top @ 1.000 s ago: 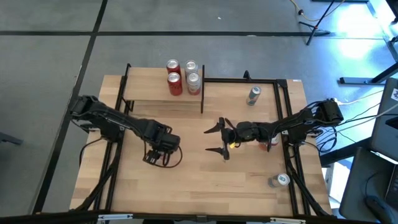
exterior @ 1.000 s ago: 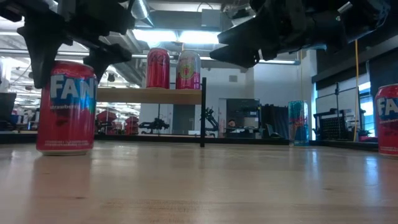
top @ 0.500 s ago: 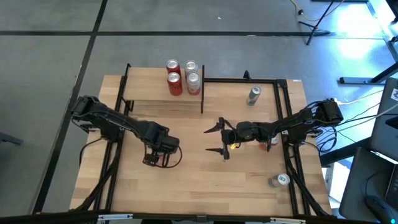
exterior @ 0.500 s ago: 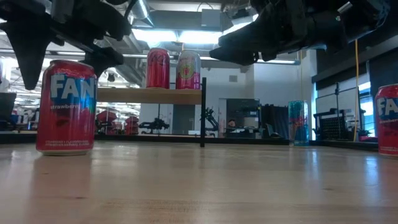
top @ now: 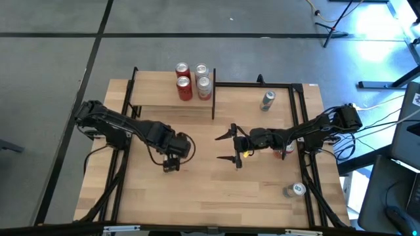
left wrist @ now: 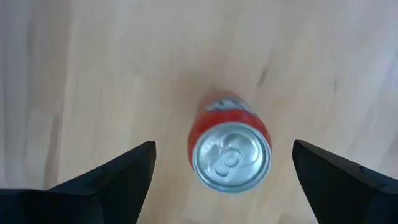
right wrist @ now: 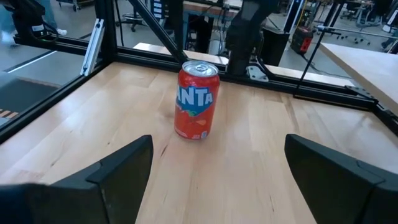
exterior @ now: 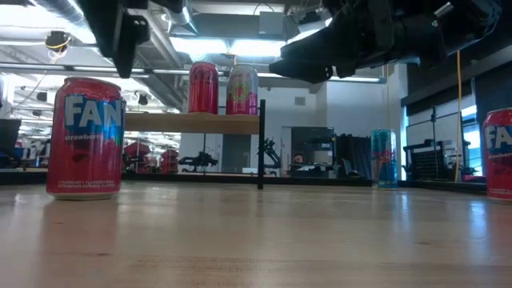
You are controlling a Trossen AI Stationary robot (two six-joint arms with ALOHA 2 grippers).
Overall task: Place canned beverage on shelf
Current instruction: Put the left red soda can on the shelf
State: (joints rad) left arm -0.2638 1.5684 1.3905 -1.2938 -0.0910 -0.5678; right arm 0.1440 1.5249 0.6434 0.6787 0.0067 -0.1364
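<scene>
A red Fanta can (left wrist: 230,149) stands upright on its base on the tabletop, also seen in the low view (exterior: 86,138) and the right wrist view (right wrist: 198,102). My left gripper (left wrist: 222,147) hangs open straight above it, pointing down, its fingers wide on either side and clear of the can. My right gripper (top: 218,148) is open at mid-table, level, facing the can from the table's right. The shelf (top: 157,98) at the far left carries several cans (top: 193,82) at its right end.
A green-grey can (top: 267,99) stands at the far right, and another can (top: 294,190) at the near right. A red can (exterior: 498,154) shows at the low view's right edge. Black frame rails (top: 304,118) run along the table's sides.
My left gripper has opened wider around the red can's top, then risen straight up until its fingers are clear above it, turning about its own upright line as it rose. The can stays upright in the same place. My right arm has kept still.
</scene>
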